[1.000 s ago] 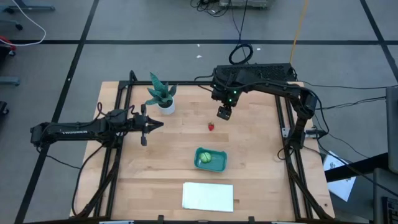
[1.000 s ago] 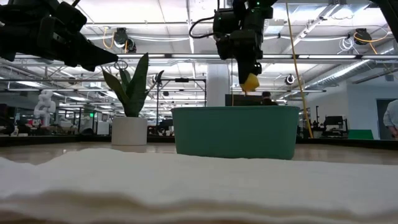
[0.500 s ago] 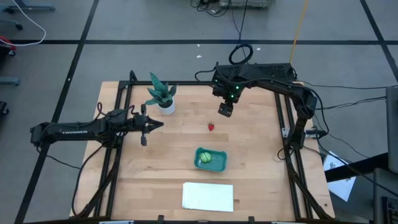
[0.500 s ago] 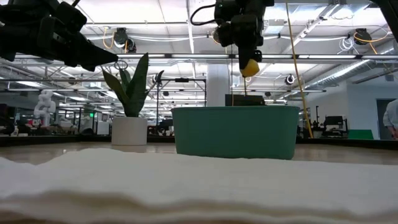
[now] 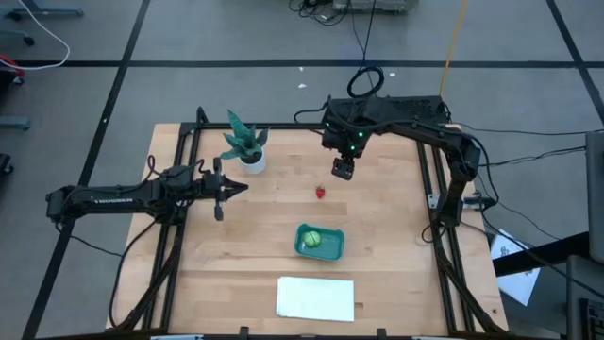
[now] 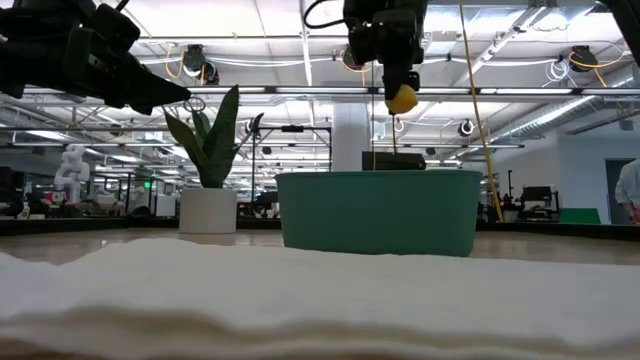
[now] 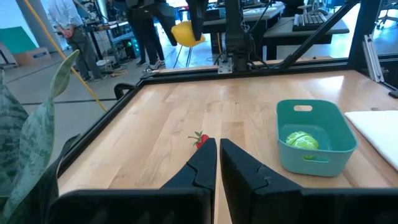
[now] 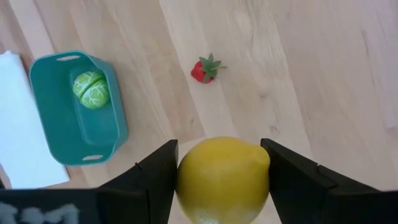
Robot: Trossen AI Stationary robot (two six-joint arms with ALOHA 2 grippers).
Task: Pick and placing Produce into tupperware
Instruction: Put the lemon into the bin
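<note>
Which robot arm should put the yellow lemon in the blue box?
Probably the right. Its gripper already holds the lemon in the air, past the strawberry from the tupperware. The left gripper waits, shut and empty.

Bare tabletop around tupperware except for the white sheet in front, seemingly.

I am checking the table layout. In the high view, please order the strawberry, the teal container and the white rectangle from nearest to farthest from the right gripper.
The right gripper holds the lemon above the table's far side.
1. Strawberry: just beside it, toward the left arm.
2. Teal container: mid-table, nearer the front.
3. White rectangle: at the front edge.
</note>
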